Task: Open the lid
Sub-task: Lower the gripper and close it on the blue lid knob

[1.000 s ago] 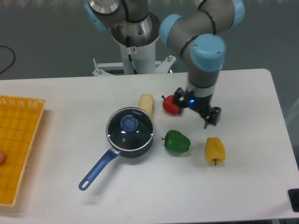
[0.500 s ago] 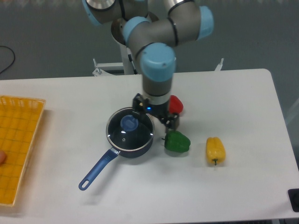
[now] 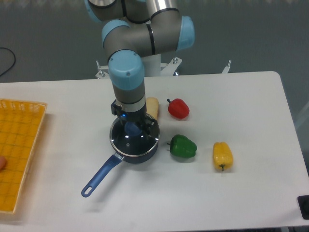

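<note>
The pan [image 3: 137, 151] sits near the middle of the worktop [image 3: 251, 193], the lid [image 3: 131, 144] still on it. The claw [image 3: 133, 126] hangs directly over the lid's blue knob [image 3: 132, 128]; its fingers are apart.

White bench [image 3: 251, 193], rounded far-right corner. Grey floor [image 3: 48, 43] beyond far edge. Black cable [image 3: 6, 60] curls on the floor far left. Even, diffuse light.
</note>
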`<move>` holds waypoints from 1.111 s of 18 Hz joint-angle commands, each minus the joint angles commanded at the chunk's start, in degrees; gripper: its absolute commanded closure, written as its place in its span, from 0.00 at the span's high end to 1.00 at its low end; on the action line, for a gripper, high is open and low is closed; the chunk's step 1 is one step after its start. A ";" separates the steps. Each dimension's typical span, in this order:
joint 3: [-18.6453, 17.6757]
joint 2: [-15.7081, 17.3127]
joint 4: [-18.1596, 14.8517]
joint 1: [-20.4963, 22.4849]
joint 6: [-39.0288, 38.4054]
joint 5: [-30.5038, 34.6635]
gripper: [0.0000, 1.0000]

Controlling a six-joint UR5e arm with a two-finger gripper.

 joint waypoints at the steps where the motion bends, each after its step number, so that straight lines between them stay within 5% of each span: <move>1: -0.35 0.09 0.00 0.09 0.17 -0.09 1.00; 20: -2.37 -0.79 2.37 0.09 1.32 0.62 1.00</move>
